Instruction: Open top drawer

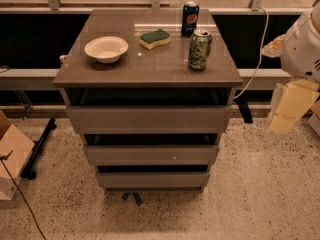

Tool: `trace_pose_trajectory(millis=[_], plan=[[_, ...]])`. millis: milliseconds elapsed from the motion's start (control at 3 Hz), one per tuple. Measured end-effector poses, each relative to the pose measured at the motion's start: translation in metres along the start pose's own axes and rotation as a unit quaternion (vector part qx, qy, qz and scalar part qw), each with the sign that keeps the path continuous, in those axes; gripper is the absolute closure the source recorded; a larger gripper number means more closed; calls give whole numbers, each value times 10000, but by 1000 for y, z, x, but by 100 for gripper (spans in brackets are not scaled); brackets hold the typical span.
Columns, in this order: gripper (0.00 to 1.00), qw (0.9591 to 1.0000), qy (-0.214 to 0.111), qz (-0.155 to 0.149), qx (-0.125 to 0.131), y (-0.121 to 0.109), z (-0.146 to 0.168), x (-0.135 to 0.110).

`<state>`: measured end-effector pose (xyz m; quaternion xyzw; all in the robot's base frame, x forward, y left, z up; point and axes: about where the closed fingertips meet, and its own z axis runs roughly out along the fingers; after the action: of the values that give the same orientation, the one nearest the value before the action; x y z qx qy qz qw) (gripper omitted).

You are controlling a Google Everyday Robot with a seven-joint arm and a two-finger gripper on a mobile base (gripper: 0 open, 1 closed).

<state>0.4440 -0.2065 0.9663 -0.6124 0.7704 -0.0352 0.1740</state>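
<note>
The top drawer (148,118) is the widest and tallest of three plain grey-brown handleless fronts on a small cabinet in the middle of the camera view. A dark gap shows between its upper edge and the cabinet top. Two shorter fronts (151,155) sit below it. My gripper (286,115) hangs at the right edge of the view, cream-coloured under a white arm. It is beside the cabinet's right side but higher than the cabinet top, apart from the drawer and holding nothing that I can see.
On the cabinet top (150,69) stand a white bowl (106,49), a green-and-yellow sponge (154,38), a blue can (190,18) and a green can (199,49). A cardboard box (11,151) and a black stand (39,149) are on the speckled floor at left. A white cable (256,59) hangs at right.
</note>
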Motion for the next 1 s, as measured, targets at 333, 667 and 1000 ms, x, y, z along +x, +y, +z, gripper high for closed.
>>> trace_pose_trajectory(millis=[333, 667, 1000], plan=[[0, 9990, -401, -171, 70, -3, 28, -11], [0, 9990, -401, -168, 75, -3, 27, -12], [0, 9980, -616, -117, -24, -1, 51, -29]])
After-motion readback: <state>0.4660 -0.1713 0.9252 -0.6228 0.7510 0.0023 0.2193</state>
